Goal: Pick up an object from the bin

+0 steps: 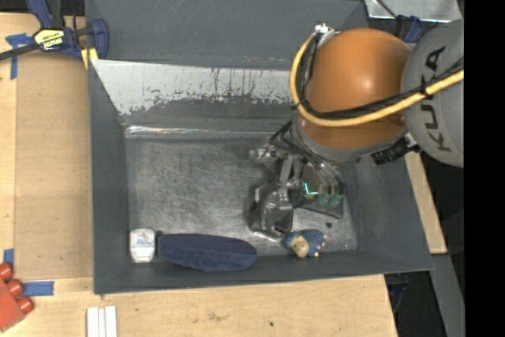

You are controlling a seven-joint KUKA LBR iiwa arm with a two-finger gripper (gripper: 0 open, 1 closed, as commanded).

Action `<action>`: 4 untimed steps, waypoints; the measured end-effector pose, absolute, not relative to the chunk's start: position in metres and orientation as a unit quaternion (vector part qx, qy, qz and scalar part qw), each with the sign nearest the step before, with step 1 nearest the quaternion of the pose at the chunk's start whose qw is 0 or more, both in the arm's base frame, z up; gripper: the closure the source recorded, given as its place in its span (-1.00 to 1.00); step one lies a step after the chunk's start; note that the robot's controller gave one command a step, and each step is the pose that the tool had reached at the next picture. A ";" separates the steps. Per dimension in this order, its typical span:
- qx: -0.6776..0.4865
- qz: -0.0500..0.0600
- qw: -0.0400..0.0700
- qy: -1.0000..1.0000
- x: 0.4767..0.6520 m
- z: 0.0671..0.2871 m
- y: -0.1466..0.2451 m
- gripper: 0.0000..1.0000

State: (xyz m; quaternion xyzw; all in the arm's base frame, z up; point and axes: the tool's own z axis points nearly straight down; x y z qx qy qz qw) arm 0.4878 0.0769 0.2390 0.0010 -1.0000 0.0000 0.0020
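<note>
Blue-and-tan trinket lies just beside the gripper — spread or closed, I cannot tell.

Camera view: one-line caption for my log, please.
Gripper low in the grey metal bin, beside a small blue-and-tan object; dark blue cloth bundle along the near wall.

I see my arm: silver-grey shell, black KUKA lettering, glossy orange dome cover at wrist, yellow cable looped round it, dark metal gripper below.
</note>
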 end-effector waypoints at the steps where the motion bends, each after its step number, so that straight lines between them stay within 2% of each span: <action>1: 0.001 0.000 -0.001 -1.000 0.493 0.114 0.016 -1.00; 2: -0.067 0.000 -0.003 -0.998 0.509 0.091 0.007 -1.00; 3: -0.069 0.000 -0.006 -0.998 0.511 0.091 0.006 1.00; 4: -0.035 0.000 -0.002 -0.999 0.494 0.233 0.001 1.00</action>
